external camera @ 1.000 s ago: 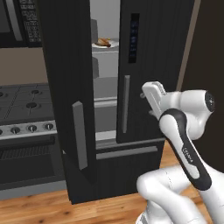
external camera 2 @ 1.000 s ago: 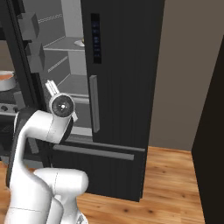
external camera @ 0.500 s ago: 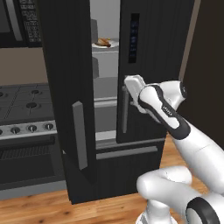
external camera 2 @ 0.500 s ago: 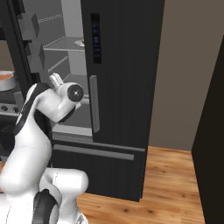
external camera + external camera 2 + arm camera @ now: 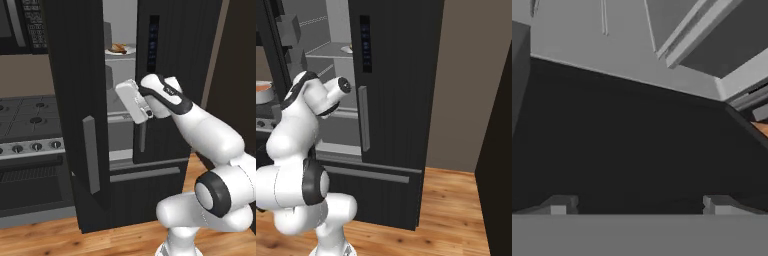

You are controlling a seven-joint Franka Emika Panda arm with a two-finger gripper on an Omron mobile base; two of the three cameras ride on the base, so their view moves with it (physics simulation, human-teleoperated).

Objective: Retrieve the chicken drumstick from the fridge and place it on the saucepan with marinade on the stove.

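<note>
The kitchen had a wooden floor, and the fridge [image 5: 170, 75] stood with its left door [image 5: 75, 100] swung open, so that the shelves could be reached. The chicken drumstick [image 5: 119, 48] lay on a white plate [image 5: 124, 51] on an upper shelf. The gripper [image 5: 637, 204], released and wide, holding nothing, pointed at the inner side of the left door, probably to push it wider open. The stove [image 5: 25, 135] waited at the left.

Tall black double-door fridge [image 5: 170, 60], left door swung open, light grey inner shelves [image 5: 120, 56] exposed. Upper shelf carries a white round plate [image 5: 121, 50] near its front edge; small golden-brown chicken drumstick [image 5: 118, 48] lies on the plate. Black gas stove [image 5: 27, 125] left of fridge; shiny steel saucepan with orange-red marinade [image 5: 264, 91] sits on it. Fridge stands on a light wooden plank floor [image 5: 456, 220].
</note>
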